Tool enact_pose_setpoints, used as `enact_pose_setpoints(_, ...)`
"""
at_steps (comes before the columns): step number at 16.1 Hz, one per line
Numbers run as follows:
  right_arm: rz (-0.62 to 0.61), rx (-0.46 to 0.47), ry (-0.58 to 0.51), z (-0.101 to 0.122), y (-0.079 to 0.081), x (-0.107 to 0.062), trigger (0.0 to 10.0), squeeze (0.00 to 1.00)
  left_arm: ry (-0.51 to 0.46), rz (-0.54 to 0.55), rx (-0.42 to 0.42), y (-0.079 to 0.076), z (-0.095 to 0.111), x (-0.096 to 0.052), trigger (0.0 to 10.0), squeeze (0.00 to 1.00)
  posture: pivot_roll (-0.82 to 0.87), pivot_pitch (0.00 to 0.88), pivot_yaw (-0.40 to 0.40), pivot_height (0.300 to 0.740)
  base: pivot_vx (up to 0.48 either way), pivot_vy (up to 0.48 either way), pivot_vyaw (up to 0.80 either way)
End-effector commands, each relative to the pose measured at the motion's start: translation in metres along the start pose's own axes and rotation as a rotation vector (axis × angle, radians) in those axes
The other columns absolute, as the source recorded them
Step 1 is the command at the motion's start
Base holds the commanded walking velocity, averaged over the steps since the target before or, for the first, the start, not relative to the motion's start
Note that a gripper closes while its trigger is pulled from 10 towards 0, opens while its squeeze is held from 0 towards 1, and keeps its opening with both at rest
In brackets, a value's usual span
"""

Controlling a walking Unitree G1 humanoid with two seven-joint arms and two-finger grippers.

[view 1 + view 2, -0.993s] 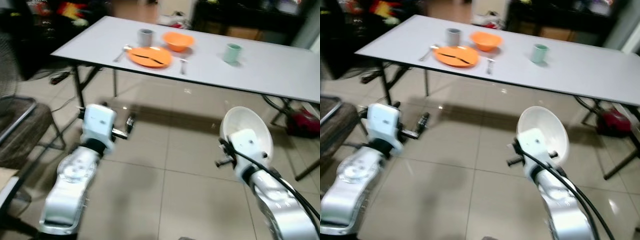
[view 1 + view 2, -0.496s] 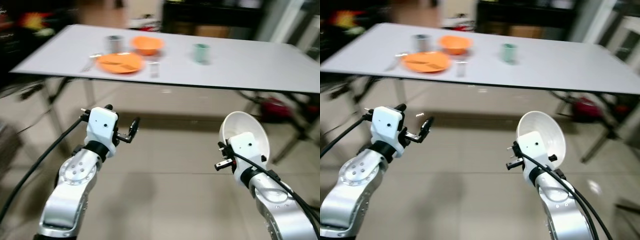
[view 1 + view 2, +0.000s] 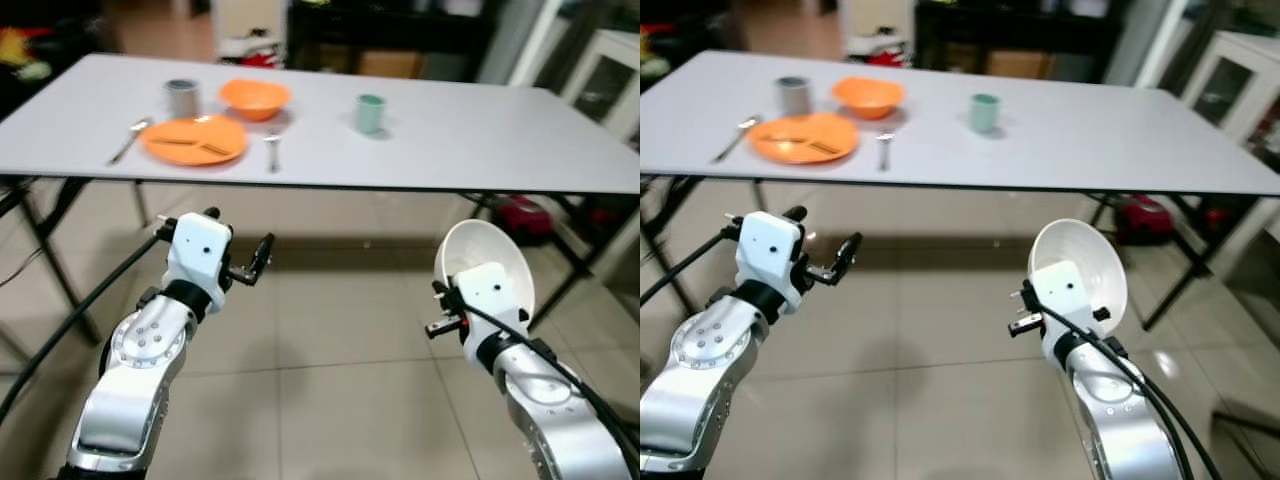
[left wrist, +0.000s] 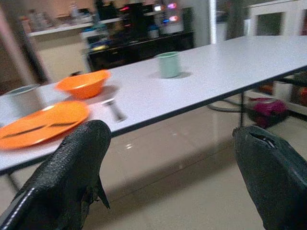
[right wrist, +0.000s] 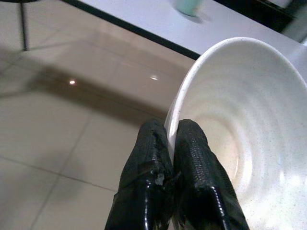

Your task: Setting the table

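While we are standing in front of the long white table (image 3: 520, 140), our right gripper (image 5: 169, 143) is pinching the rim of a white bowl (image 5: 240, 124) and holding it up over the floor, short of the table's near edge. Our left gripper (image 4: 168, 167) is hanging with its fingers spread wide, holding nothing, also short of the table. On the table an orange plate (image 3: 193, 139), an orange bowl (image 3: 255, 97), a grey cup (image 3: 181, 96) and a spoon (image 3: 271, 152) are sitting close together, and a green cup (image 3: 370, 112) is sitting near them.

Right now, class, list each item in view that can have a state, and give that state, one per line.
White bowl: tilted on edge, rim pinched by the right gripper.
Left gripper: open, holding nothing.
Orange bowl: upright on the table.
Green cup: upright.
Grey cup: upright.
Orange plate: flat, utensils across it.
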State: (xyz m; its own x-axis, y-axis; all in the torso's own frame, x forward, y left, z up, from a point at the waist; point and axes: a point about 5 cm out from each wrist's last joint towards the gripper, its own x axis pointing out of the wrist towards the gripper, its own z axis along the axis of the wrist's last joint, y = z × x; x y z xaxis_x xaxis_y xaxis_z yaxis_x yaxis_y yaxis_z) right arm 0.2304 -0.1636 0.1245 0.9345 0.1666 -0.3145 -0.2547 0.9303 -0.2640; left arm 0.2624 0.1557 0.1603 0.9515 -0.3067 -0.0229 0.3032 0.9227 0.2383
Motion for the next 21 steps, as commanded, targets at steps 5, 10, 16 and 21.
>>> enact_pose_setpoints(5,-0.069,-0.084,-0.054,0.012,-0.014,-0.001,10.0,0.0,-0.019,-0.023,-0.008,-0.006,0.003,0.004,10.0,0.0,0.0,0.0,-0.073,0.74,0.299,0.0,0.0)
enact_pose_setpoints(10,-0.068,-0.022,-0.072,0.01,-0.011,0.003,10.0,0.0,0.017,-0.003,0.0,0.0,-0.006,0.0,10.0,0.0,0.01,0.0,-0.074,0.74,0.299,0.0,-0.3)
enact_pose_setpoints(16,-0.11,-0.07,-0.08,0.007,-0.013,0.003,10.0,0.0,0.022,-0.021,0.018,-0.001,-0.008,0.002,10.0,0.0,0.0,0.0,-0.061,0.74,0.296,0.0,-0.4)
enact_pose_setpoints(21,-0.06,-0.04,-0.109,0.013,-0.011,0.005,10.0,0.0,0.016,-0.013,0.017,0.0,-0.007,0.003,10.0,0.0,0.01,0.0,-0.072,0.74,0.292,0.0,0.0)
